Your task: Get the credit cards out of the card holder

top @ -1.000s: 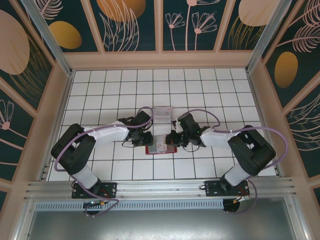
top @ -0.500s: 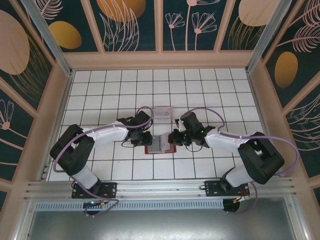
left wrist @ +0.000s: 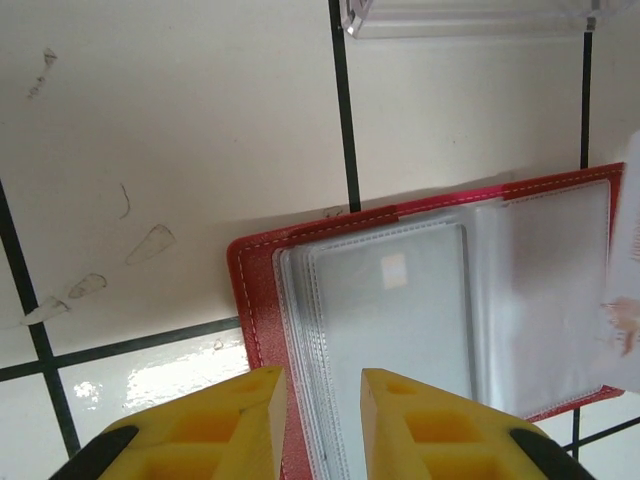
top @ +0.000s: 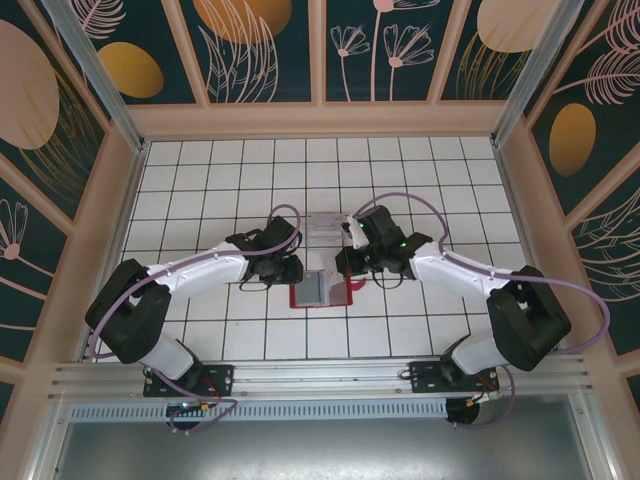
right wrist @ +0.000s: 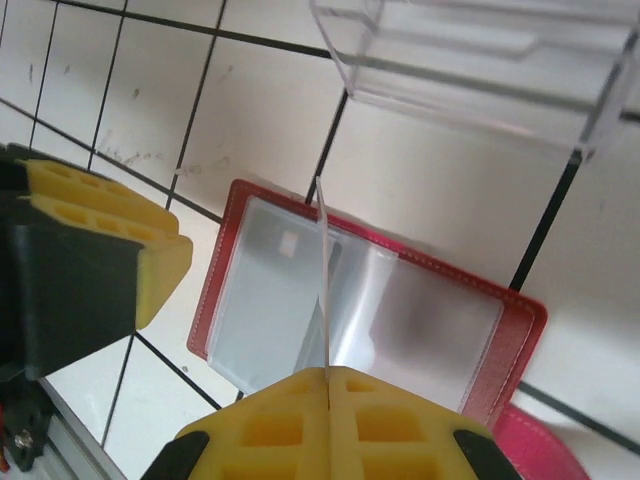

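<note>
The red card holder (top: 320,291) lies open on the tiled floor, its clear pockets (left wrist: 400,300) facing up. My right gripper (right wrist: 328,375) is shut on one pale credit card (right wrist: 323,260), held edge-on a little above the holder's middle (right wrist: 430,320). The same card (left wrist: 625,290) juts in at the right edge of the left wrist view. My left gripper (left wrist: 323,385) stands open low over the holder's left border (left wrist: 245,290), one yellow finger on each side of that edge, gripping nothing. From above, the left gripper (top: 290,270) and right gripper (top: 350,262) flank the holder.
A clear plastic tray (top: 325,228) stands just beyond the holder, close to the right gripper; its near wall (right wrist: 470,80) is right above the held card. The holder's red closing tab (right wrist: 545,445) sticks out at its right side. Open tiles surround the pair.
The right gripper is still over the holder, holding the card just above it. The left arm has stretched slightly forward, staying at the holder's left edge.
</note>
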Robot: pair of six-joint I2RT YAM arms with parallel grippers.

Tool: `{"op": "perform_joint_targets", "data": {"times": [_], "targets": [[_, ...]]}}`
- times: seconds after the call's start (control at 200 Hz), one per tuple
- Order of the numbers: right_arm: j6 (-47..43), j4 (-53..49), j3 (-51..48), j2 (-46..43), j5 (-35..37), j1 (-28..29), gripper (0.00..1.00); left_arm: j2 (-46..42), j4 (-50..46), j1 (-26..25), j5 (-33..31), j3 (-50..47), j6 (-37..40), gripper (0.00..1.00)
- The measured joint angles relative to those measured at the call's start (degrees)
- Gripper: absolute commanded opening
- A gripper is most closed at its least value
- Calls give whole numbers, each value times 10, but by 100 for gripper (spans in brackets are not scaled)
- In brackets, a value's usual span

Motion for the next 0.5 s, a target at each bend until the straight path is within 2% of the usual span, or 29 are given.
{"op": "perform_joint_targets", "data": {"times": [0.5], "targets": [[-508, -146, 185, 59, 37, -17, 0, -1, 0, 0, -2, -2, 11, 28]]}}
